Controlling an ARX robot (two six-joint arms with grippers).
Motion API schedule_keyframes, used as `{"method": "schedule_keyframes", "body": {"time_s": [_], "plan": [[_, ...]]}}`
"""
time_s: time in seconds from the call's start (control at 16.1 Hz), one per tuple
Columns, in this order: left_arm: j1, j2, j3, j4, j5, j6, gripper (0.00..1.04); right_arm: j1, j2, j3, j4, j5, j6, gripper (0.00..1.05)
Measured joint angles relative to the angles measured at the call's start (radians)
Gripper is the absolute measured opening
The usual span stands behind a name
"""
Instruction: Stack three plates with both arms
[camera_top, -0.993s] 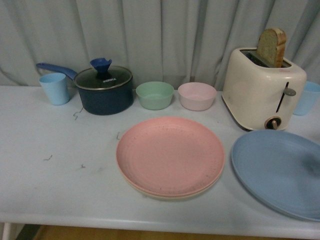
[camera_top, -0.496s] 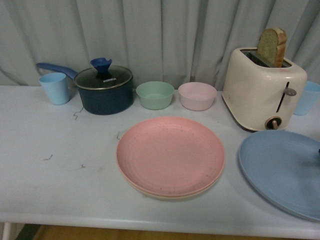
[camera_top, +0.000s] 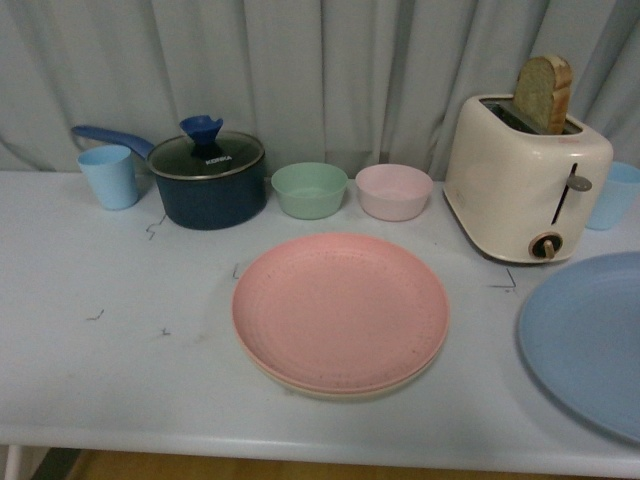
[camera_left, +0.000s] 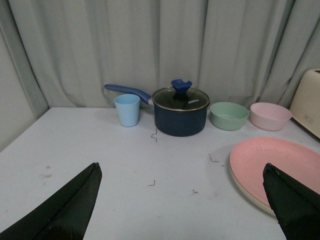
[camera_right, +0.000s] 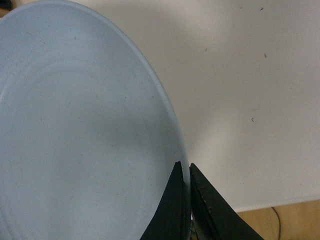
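The pink plate (camera_top: 340, 310) lies on the cream-beige plate (camera_top: 330, 391), whose rim shows under it, at the table's middle. Both also show in the left wrist view, the pink plate (camera_left: 280, 162) and the cream rim (camera_left: 250, 195). The blue plate (camera_top: 590, 340) is at the far right, partly cut off by the frame edge. My right gripper (camera_right: 183, 167) is shut on the blue plate's rim (camera_right: 90, 130); the arm is out of the front view. My left gripper (camera_left: 182, 167) is open and empty above the table, left of the stacked plates.
At the back stand a blue cup (camera_top: 109, 176), a dark lidded saucepan (camera_top: 207, 180), a green bowl (camera_top: 310, 190), a pink bowl (camera_top: 394, 192) and a cream toaster (camera_top: 527, 175) with bread. Another blue cup (camera_top: 615, 195) stands behind the toaster. The table's front edge (camera_top: 300, 445) is near.
The blue plate has slid to the right, further out of the front view. The pink and cream plates have not moved.
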Motion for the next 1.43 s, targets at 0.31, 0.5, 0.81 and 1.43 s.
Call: {"method": "schedule_keyframes", "body": {"time_s": [0.31, 0.5, 0.81, 1.43], "plan": [[0.0, 0.0, 0.0, 0.0, 0.0, 0.0, 0.98, 0.022, -0.277, -0.033, -0.05, -0.154, 0.015, 0.03], [0.0, 0.0, 0.0, 0.0, 0.0, 0.0, 0.98, 0.163, -0.301, -0.033, -0.008, -0.168, 0.09, 0.03], [0.0, 0.0, 0.0, 0.0, 0.0, 0.0, 0.98, 0.422, -0.152, 0.007, 0.11, -0.125, 0.229, 0.03], [0.0, 0.0, 0.0, 0.0, 0.0, 0.0, 0.98, 0.547, 0.098, 0.065, 0.237, -0.055, 0.377, 0.03]]}}
